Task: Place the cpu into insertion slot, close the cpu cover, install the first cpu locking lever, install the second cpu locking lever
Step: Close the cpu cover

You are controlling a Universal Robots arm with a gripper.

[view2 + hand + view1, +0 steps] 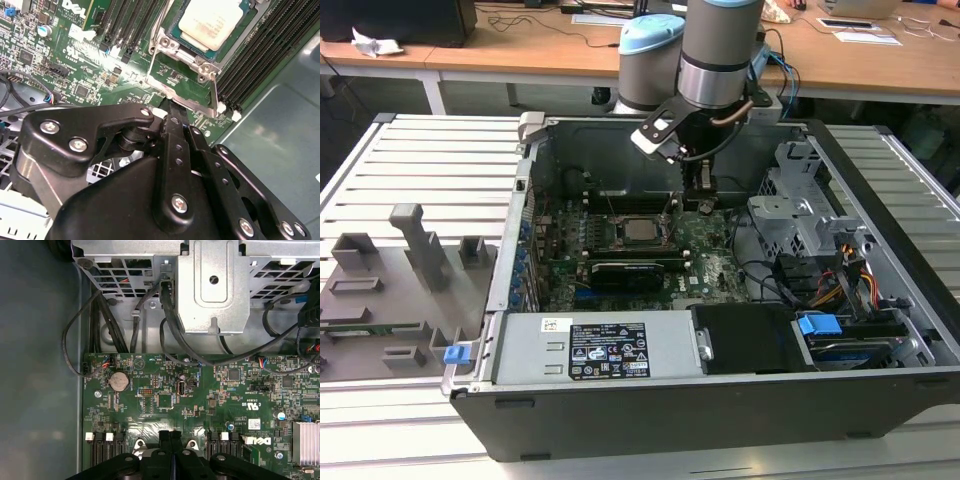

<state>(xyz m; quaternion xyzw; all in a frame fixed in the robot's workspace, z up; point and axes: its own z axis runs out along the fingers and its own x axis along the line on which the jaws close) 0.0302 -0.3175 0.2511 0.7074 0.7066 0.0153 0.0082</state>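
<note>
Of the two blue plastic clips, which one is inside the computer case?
The blue clip at the exterior view's right lies within the walls of the computer case. The other blue clip sits just outside its corner, at the exterior view's left.

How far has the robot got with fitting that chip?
Done: the cpu looks seated, with the cpu cover still raised open. In hand: the end effector, fingers together, is at the cover's edge beside a locking lever. Left: closing the cover, then latching both levers.
</note>
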